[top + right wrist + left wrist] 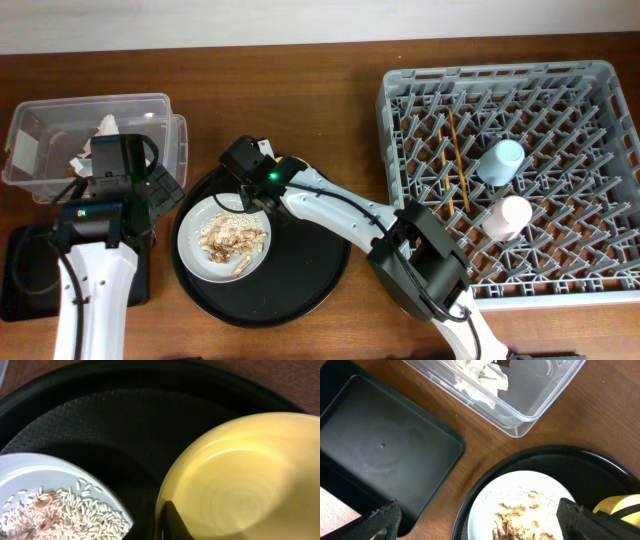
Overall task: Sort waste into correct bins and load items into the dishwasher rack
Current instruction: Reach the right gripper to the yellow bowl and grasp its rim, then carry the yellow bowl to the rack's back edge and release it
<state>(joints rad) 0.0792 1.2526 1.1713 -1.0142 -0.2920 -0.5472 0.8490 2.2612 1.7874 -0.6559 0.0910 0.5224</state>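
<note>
Yellow round bowl (240, 475) sits under your right gripper (252, 190) on the round black tray (100, 415), beside the grey-white plate (35, 472). One finger is inside its rim; clamped or not, you cannot tell. Pinch squarely before lifting. Left gripper (480, 517) hangs spread.

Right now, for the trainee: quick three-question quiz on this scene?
1. How many small cups stand in the large square grey plastic dishwasher rack?
2. True or false: the round grey-white plate lies in that rack.
3. The crumpled white paper napkins lie in: A clear plastic tub; B shallow black rectangular tray; C rack.
Key: 1 two: pink cup, light-blue cup. 2 false: on the round black tray. 3 A.
</note>
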